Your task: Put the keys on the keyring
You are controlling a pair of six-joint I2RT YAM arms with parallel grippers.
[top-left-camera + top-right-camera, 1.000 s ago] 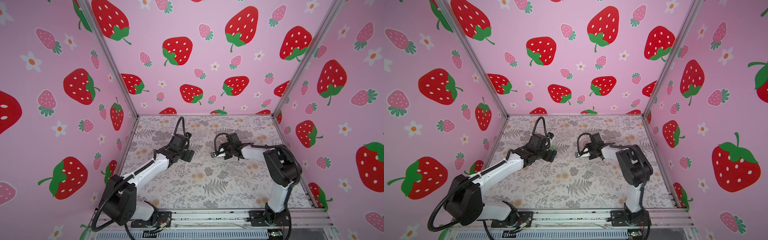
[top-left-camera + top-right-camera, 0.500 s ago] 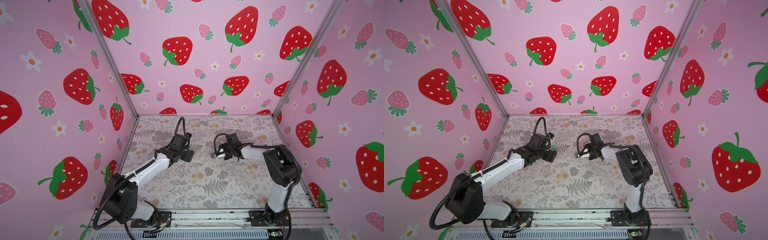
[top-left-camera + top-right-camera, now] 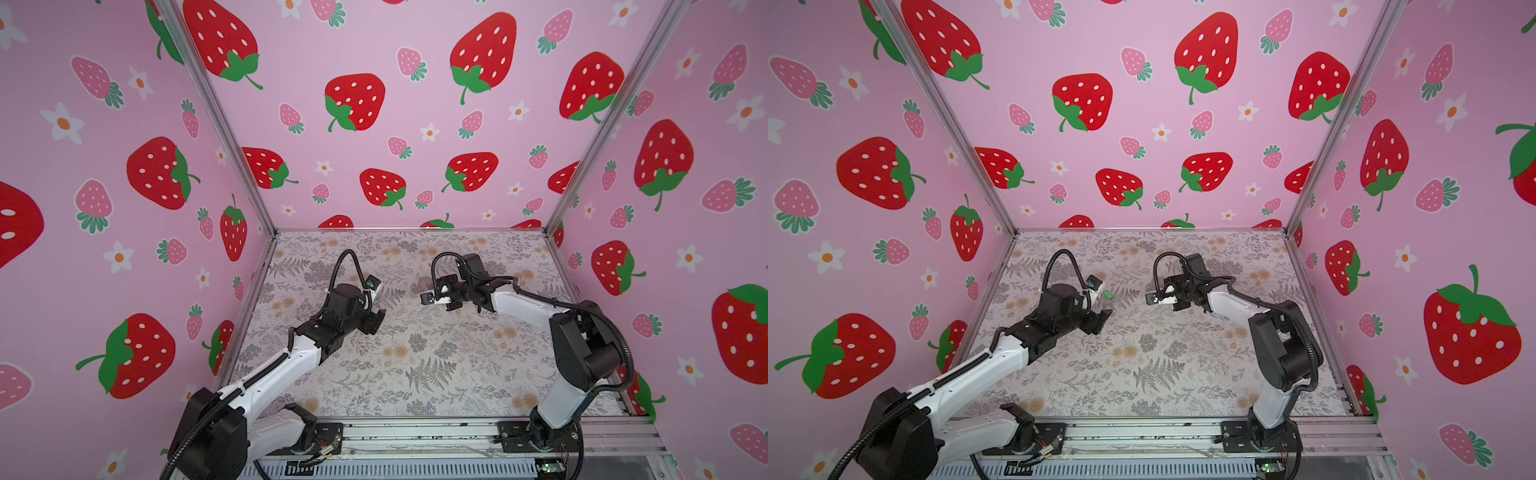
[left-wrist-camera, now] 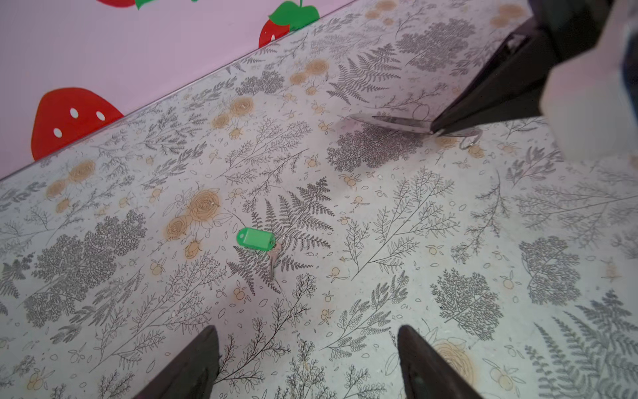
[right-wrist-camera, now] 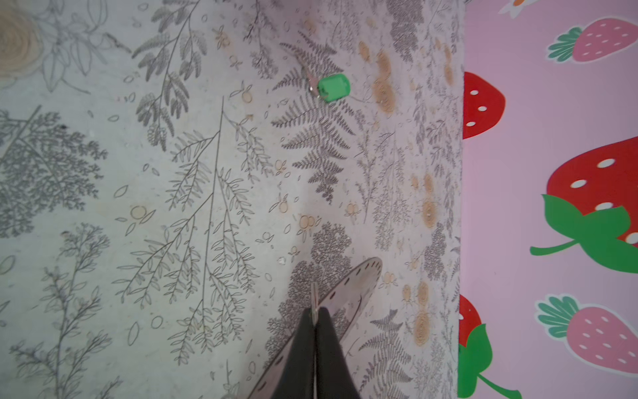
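While the right end effector [image 5: 315,312] pinches the keyring [image 5: 359,281], the open left end effector [image 4: 306,331] should drop squarely over the green key [image 3: 1107,295], centre-left in a top view.

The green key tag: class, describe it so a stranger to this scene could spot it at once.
On the fern-printed table, look ahead of the left gripper, whose jaws stand open. The green key tag lies flat on a dark fern leaf, the only bright green thing on that grey print, with a small metal key attached.
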